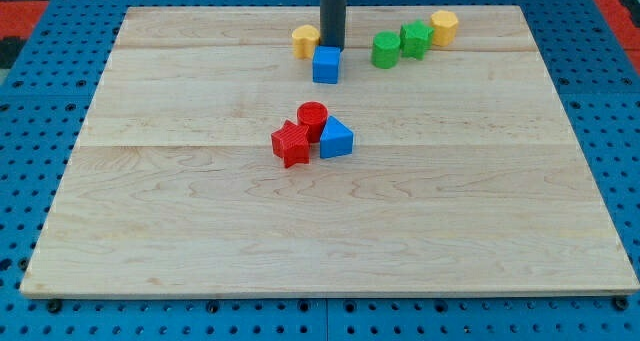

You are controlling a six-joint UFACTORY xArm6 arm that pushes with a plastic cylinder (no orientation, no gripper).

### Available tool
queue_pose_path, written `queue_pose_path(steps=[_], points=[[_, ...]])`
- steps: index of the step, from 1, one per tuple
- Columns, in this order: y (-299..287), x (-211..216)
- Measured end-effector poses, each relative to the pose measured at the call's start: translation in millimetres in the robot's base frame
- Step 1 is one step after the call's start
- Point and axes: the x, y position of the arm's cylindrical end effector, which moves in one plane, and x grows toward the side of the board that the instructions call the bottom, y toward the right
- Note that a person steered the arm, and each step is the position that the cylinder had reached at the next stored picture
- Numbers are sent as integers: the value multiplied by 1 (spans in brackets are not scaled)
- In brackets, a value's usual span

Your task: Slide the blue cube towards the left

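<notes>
The blue cube [326, 65] sits on the wooden board [200, 221] near the view's top, a little left of centre. My tip [332, 46] stands right at the cube's top edge, touching or nearly touching it, slightly to the right of the cube's middle. A yellow block [304, 40] lies just up and left of the cube, partly hidden behind the rod.
A green cylinder-like block [386, 50], a green star-like block [416, 38] and a yellow hexagonal block [444, 26] lie to the right of the cube. At the board's centre a red cylinder [313, 116], a red star [291, 143] and a blue triangular block [336, 138] cluster together.
</notes>
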Motion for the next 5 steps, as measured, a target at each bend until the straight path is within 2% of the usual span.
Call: queue_pose_path(steps=[1, 2, 3, 5], points=[[-13, 13], [42, 33], [36, 56], [-25, 56]])
